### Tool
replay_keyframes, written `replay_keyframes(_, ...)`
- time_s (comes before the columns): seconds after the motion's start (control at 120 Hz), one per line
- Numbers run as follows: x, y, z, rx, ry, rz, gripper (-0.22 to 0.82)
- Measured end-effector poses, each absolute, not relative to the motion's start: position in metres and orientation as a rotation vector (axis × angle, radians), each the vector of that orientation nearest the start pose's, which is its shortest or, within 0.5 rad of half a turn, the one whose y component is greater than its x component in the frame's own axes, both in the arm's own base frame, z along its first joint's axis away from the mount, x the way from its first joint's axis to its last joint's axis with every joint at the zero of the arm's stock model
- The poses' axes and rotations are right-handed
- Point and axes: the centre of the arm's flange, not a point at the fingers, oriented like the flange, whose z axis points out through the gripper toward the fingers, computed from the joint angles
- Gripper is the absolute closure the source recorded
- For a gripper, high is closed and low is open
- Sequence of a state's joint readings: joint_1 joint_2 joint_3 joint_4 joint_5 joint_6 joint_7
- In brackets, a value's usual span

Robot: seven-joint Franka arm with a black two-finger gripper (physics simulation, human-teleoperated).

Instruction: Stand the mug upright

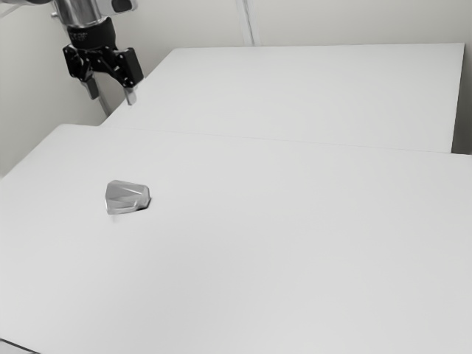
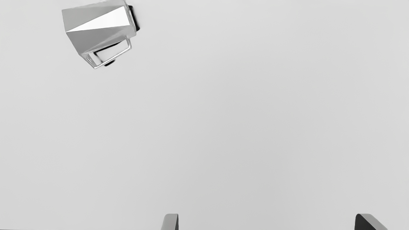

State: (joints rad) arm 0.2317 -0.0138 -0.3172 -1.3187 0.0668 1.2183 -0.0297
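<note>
Plainly, mug (image 2: pixel 99 27) lies lower than gripper (image 1: pixel 112 97).

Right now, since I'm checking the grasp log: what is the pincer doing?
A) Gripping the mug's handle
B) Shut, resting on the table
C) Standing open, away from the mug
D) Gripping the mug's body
C: the pincer has its fingers wide apart, and the mug lies clear of them on the table.

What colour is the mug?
The faceted, metallic-looking mug is silver-grey, clearest in the wrist view.
</note>
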Motion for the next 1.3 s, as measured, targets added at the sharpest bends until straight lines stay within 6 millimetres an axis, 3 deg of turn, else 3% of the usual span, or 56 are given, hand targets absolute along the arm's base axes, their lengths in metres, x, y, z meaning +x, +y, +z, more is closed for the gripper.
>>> replay_keyframes(0.1,0.510,-0.034,0.721,-3.075,0.043,0.043,0.00)
replay_keyframes(0.158,0.516,-0.034,0.709,-3.089,0.049,0.052,0.00)
replay_keyframes(0.2,0.527,-0.036,0.689,-3.107,0.061,0.095,0.00)
replay_keyframes(0.267,0.560,-0.033,0.636,-3.164,0.076,0.206,0.00)
replay_keyframes(0.3,0.577,-0.004,0.608,-3.197,0.008,0.251,0.00)
replay_keyframes(0.392,0.596,0.139,0.549,-3.293,-0.325,0.283,0.00)
replay_keyframes(0.45,0.601,0.193,0.515,-3.351,-0.423,0.280,0.00)
replay_keyframes(0.55,0.613,0.251,0.462,-3.447,-0.497,0.246,0.00)
replay_keyframes(0.725,0.605,0.319,0.400,-3.601,-0.579,0.118,0.00)
replay_keyframes(0.867,0.597,0.346,0.370,-3.744,-0.588,-0.041,0.00)
replay_keyframes(0.975,0.578,0.358,0.336,-3.867,-0.655,-0.130,0.00)
replay_keyframes(1.05,0.567,0.365,0.322,-3.923,-0.667,-0.192,0.00)
replay_keyframes(1.142,0.550,0.368,0.298,-3.991,-0.713,-0.230,0.00)
replay_keyframes(1.3,0.541,0.361,0.275,-4.088,-0.708,-0.358,0.00)
